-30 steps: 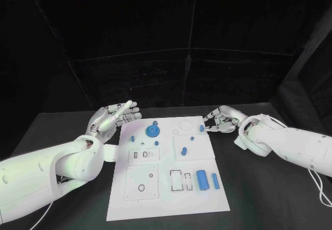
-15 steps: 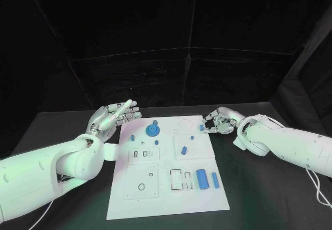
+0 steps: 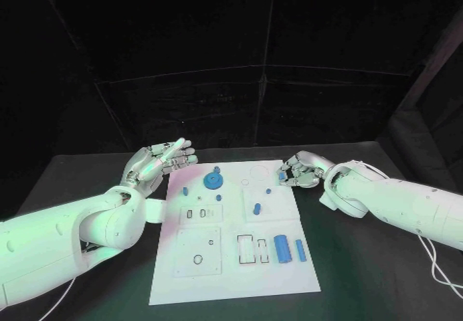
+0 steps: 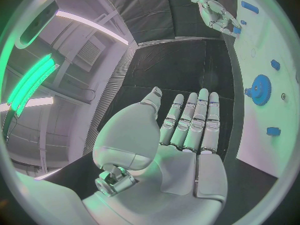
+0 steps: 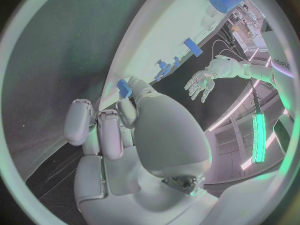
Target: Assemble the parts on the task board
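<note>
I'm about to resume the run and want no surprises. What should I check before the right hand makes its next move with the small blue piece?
1. Right hand has its fingertips around a small blue part, not yet gripping it: ok.
2. That hand is at the task board's far right edge: ok.
3. Left hand open, fingers apart, beside the board's far left corner, holding nothing: ok.
4. Blue gear lies on the board, apart from both hands: ok.
5. Which slot that small blue part fits: cannot tell.

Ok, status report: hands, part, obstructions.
Left hand open, raised beside task board. Right hand about to pinch small blue part at board's far right edge. Nothing blocking.
</note>
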